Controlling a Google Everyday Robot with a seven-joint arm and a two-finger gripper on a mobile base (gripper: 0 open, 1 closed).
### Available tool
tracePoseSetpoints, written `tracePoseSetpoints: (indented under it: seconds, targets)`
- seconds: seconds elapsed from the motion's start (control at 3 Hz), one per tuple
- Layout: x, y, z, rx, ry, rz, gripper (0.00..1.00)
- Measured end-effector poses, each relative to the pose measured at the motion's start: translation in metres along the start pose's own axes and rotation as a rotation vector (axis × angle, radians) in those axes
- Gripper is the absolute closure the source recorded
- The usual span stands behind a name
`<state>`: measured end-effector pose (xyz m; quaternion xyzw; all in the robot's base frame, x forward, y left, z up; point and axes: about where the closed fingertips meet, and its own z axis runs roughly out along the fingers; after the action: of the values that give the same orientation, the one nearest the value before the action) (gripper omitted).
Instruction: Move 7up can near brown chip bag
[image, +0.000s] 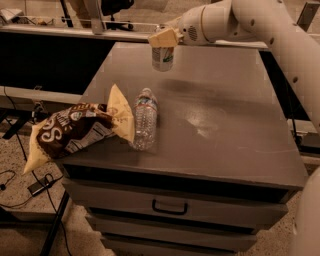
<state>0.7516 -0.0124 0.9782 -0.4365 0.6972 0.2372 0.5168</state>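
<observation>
The biggest thing before me is the grey surface (225, 140), the top of a cabinet whose drawers face the near side, the upper one with a dark handle (170, 206). My pale arm (260, 20) reaches in from the right and crosses the far right corner of it. Next in size is the brown chip bag (75, 130), crinkled and lying at the near left. Its left end hangs out past the surface's left edge, and its pale yellow right end stands up on the surface. Touching that yellow end on its right lies a clear water bottle (145, 119) on its side, cap towards the far edge. The bottle covers the bag's right flank, so the bag's far side is the open one. Smallest is the 7up can (162, 57), upright over the far part of the surface, well apart from the bag and farther back than the bottle's cap. It looks raised clear of the top, with a dark shadow on the grey just to its near right. My jaws sit at the can's top, closed on it and holding it from the side.
</observation>
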Motion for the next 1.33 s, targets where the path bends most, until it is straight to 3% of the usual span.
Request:
tracePoseSetpoints:
  seconds: [0.33,0.67,1.33]
  targets:
    - [-0.029,0.029,-0.003,-0.049,0.004,-0.083,1.00]
    - [-0.057,0.066,0.004,-0.133,0.006,-0.168,1.00]
    - [-0.081,0.113,0.034,-0.291,0.011,-0.220,1.00]
